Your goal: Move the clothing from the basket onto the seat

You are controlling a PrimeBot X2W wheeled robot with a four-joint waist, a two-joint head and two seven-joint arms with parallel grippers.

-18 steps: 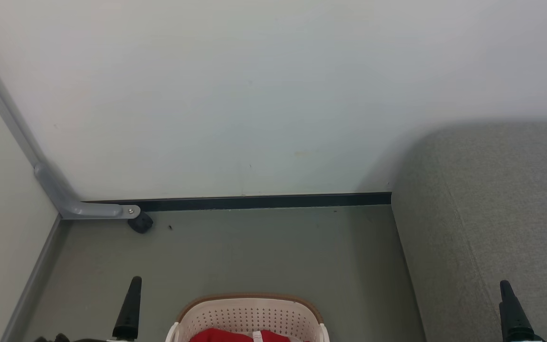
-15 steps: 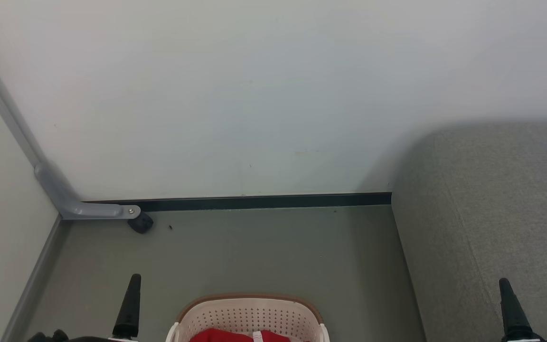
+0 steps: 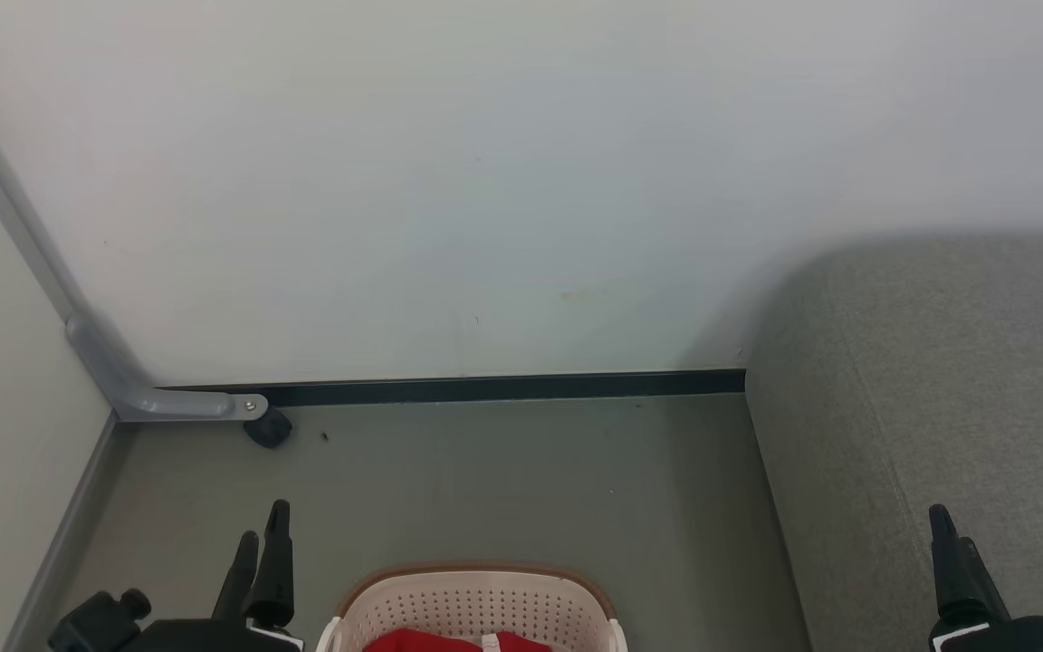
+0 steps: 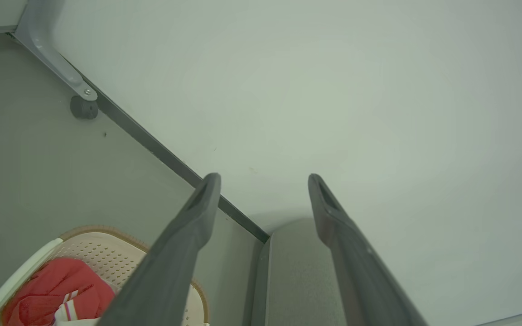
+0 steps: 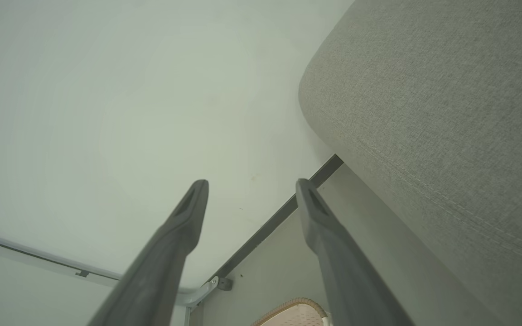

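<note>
Low on the left, the dark, long-fingered left gripper [image 3: 263, 525] hovers spread wide and empty over the grey-green floor [image 3: 503, 480], just beside the cream-white perforated plastic basket [image 3: 476, 598]. Across from it the right gripper [image 3: 952, 534] hangs parted too, holding nothing, close to the large grey woven-fabric seat [image 3: 938, 362]. The basket stands well clear of the dark skirting [image 3: 503, 388] at the floor's far edge, its rounded brown-rimmed end facing the pale wall [image 3: 485, 181]; I cannot make out its long axis. Red clothing [image 4: 48, 285] lies bunched inside. The left wrist view shows its white stripes; the right wrist view shows the seat's stitched seam.
</note>
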